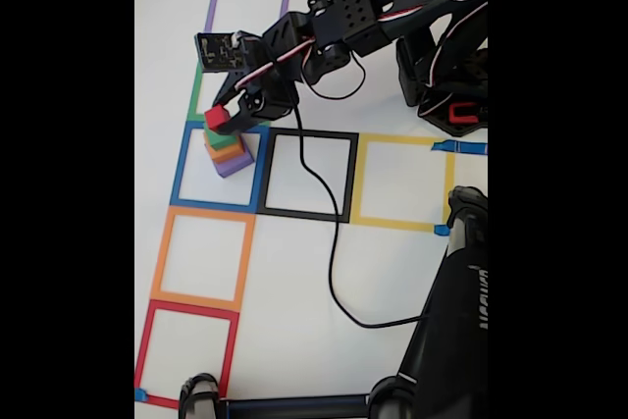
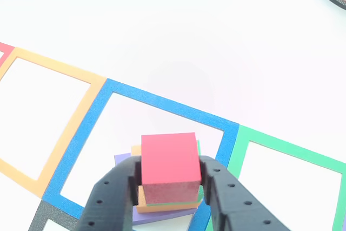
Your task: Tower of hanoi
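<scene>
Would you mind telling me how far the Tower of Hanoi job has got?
Little looks done: the purple block, orange block and green block are stacked inside the blue tape square. In hand: the black gripper clamps the small red block at the stack's top. Every move is left.

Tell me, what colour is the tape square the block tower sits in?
Blue, clearest in the other view.

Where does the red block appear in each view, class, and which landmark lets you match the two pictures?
Fixed view: the red block sits left of centre, topping the stack at the blue square's upper edge, at the pincer.
Other view: the red block is low and central, between the pincer's fingers.
Shared landmark: the blue square around the stack.
</scene>
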Robot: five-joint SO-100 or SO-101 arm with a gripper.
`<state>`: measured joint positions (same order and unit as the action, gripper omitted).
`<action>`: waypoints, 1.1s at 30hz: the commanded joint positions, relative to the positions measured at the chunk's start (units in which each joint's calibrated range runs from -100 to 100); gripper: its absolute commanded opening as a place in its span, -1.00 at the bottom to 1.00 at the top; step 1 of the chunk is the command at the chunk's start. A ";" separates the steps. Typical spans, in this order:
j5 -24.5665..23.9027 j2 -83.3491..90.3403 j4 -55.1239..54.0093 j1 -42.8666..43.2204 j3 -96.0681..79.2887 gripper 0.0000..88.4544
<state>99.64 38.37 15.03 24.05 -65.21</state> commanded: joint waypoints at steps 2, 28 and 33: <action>0.36 -3.85 -6.29 -0.18 2.48 -0.94; 0.36 -7.08 -10.99 -1.23 0.93 -0.94; 0.36 -6.92 -11.63 -1.33 -0.70 -0.94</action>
<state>99.64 30.18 4.88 22.29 -65.47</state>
